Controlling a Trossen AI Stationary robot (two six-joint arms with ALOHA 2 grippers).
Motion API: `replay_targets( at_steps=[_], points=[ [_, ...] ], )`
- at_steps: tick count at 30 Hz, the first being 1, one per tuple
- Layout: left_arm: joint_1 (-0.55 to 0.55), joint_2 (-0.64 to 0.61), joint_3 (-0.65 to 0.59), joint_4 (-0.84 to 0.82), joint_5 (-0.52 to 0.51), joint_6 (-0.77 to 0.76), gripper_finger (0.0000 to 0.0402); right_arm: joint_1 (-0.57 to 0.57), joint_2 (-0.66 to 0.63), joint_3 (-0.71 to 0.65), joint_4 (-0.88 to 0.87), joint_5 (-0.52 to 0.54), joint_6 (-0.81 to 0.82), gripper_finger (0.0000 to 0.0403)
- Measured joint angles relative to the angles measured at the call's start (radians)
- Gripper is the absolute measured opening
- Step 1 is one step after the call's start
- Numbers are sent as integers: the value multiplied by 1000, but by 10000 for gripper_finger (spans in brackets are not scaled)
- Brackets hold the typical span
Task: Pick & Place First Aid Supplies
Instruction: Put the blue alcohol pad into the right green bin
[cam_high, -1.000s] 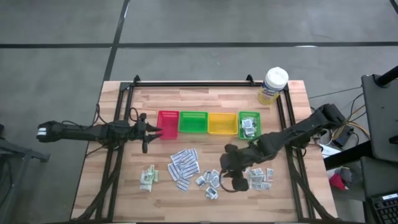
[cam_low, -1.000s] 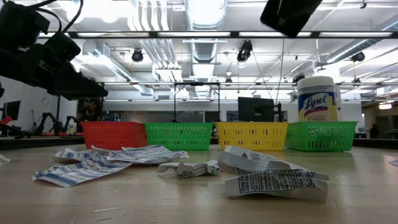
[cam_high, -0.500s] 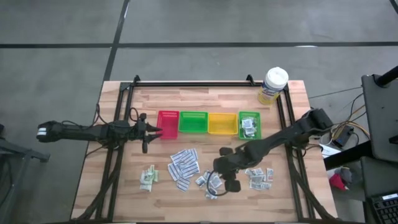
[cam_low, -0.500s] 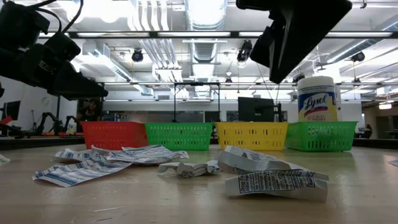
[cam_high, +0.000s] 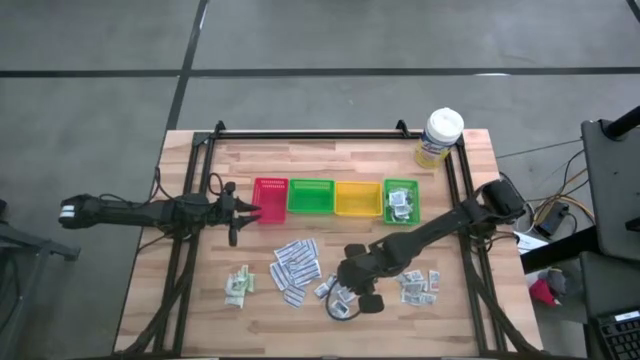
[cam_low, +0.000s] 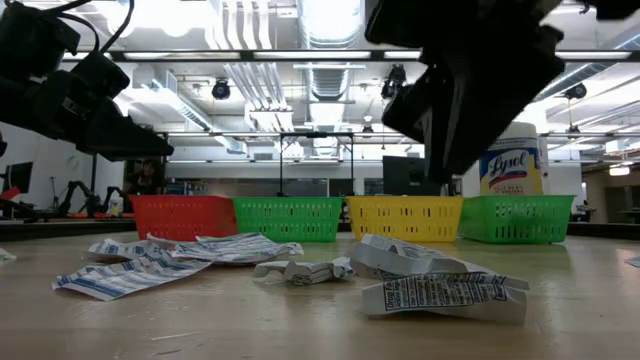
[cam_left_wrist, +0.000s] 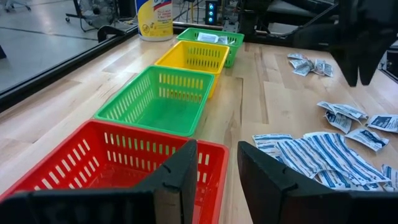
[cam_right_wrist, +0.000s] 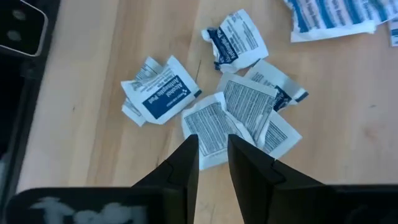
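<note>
Table (cam_high: 330, 150) carries four trays up top and loose packets below; right arm has swung left over the grey-white squares (cam_high: 338, 292) since a second ago. Right tool (cam_right_wrist: 213, 149) hangs above them, slightly parted and empty, so a grab looks imminent. Left tool (cam_left_wrist: 214, 163) waits, parted, by the red tray (cam_high: 270, 198).

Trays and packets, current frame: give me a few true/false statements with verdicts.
1. The red tray holds packets. False: it is empty.
2. The right gripper hangs over the small square packets, fingers slightly apart with nothing between them. True.
3. The yellow tray sits between two green trays. True.
4. The left gripper is down among the long striped strips. False: it waits beside the red tray, away from the strips.
5. The green tray nearest the Lysol tub already has packets in it. True.
</note>
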Motion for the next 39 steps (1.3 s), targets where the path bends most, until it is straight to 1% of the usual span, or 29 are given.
replay_targets(
  at_steps=[11, 20, 25, 31, 39],
  points=[
    [0, 0, 0, 0, 0, 0, 113, 0, 40, 0, 29, 3, -61, 98],
    [0, 0, 0, 0, 0, 0, 113, 0, 104, 18, 51, 10, -128, 85],
    [0, 0, 0, 0, 0, 0, 113, 0, 140, 73, 21, 11, -172, 82],
    [0, 1, 0, 0, 0, 2, 113, 0, 172, 156, -104, 15, -204, 89],
    [0, 1, 0, 0, -1, 3, 113, -1, 168, 159, -114, 43, -219, 90]
  ],
)
